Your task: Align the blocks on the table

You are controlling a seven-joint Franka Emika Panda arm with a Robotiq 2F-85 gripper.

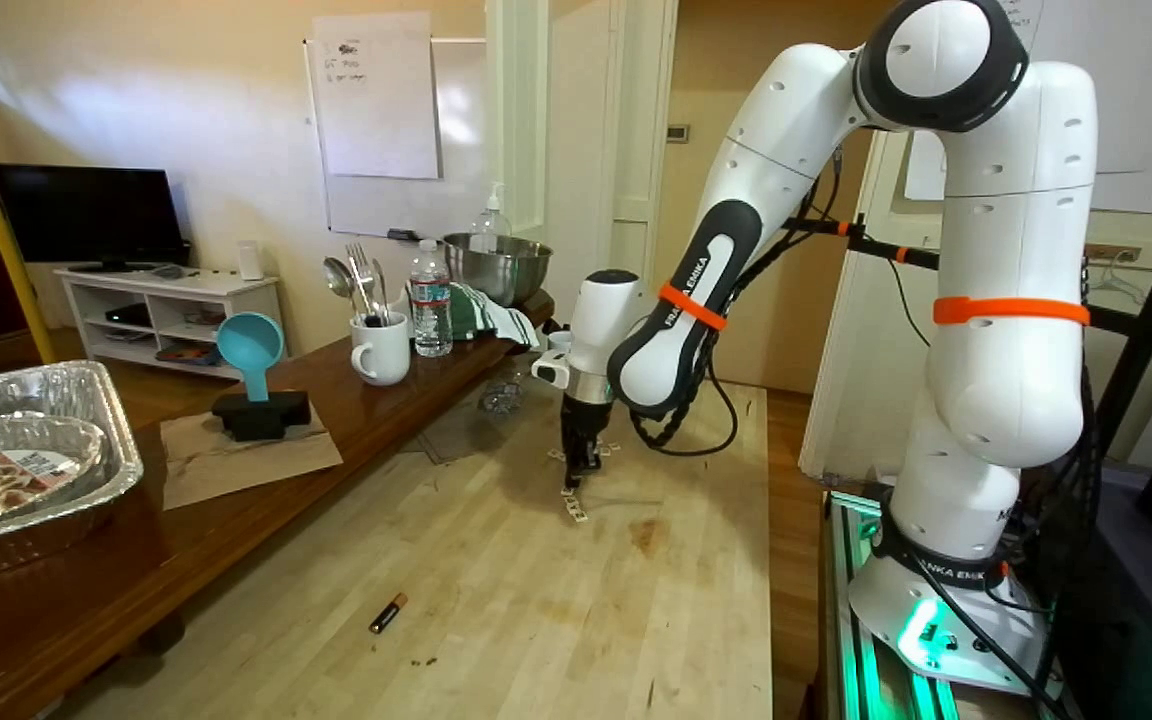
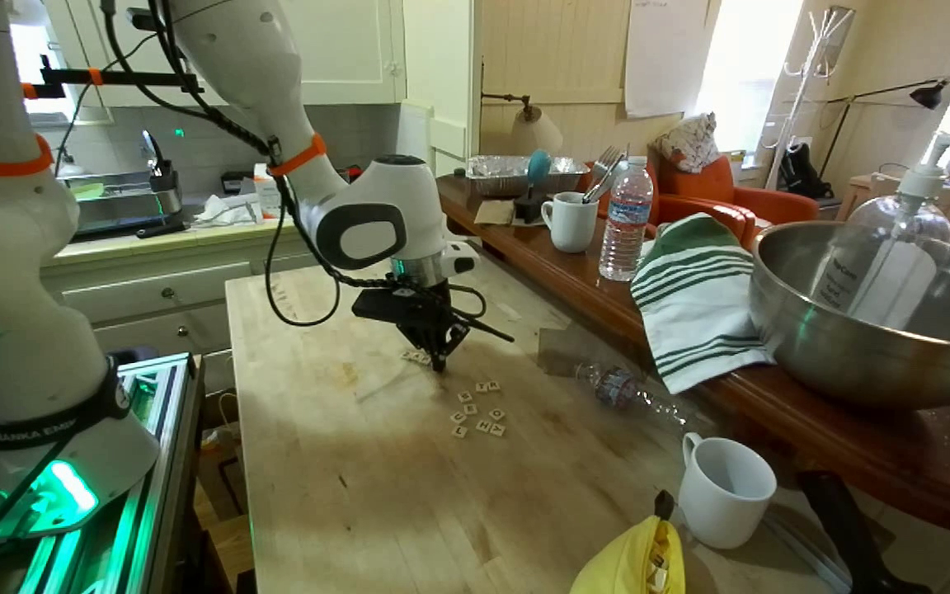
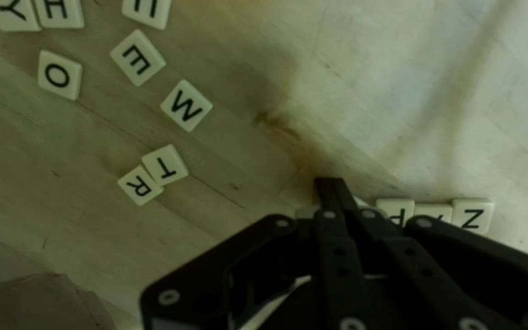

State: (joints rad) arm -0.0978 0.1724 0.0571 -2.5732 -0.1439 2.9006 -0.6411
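Several small pale letter blocks lie flat on the light wooden table. In the wrist view, blocks O, E, W, T and R lie scattered at various angles; more are at the top left edge. A short row ends with the Z-or-N block, beside a P-like block. My gripper points down at the row's end, fingertips together near the table. A pale block edge shows beside the fingers, mostly hidden. The row also shows in both exterior views.
A battery lies on the table. A yellow pouch, a white mug, a black handle and a lying plastic bottle are along the side. A raised brown counter borders the table.
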